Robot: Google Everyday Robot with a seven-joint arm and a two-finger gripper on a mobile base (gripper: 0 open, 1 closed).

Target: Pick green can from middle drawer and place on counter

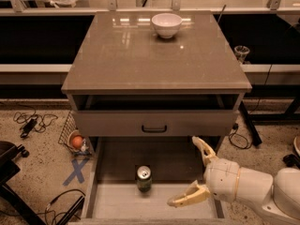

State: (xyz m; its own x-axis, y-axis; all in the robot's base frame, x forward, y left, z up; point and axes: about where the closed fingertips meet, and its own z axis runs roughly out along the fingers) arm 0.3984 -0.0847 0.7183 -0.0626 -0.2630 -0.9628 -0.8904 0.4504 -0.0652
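Green and shiny, the small green can [144, 178] with the silver top stood upright in the wide grey pulled-out drawer [117, 203], near the middle of its floor. The robot's cream two-finger hand [183, 171] was over the right part of the drawer, near the can but not touching it. Its fingers [192, 197] were spread wide apart, one pointing toward the back and one toward the drawer's front, and it held nothing. Above the drawer was a grey drawer front [197, 123] with a small black handle [154, 128]. The big flat grey-brown table [154, 60] was above that. A round white bowl [166, 25] sat on the table near its far edge. On the speckled ground [47, 163] to the left lay a blue tape cross [76, 170].
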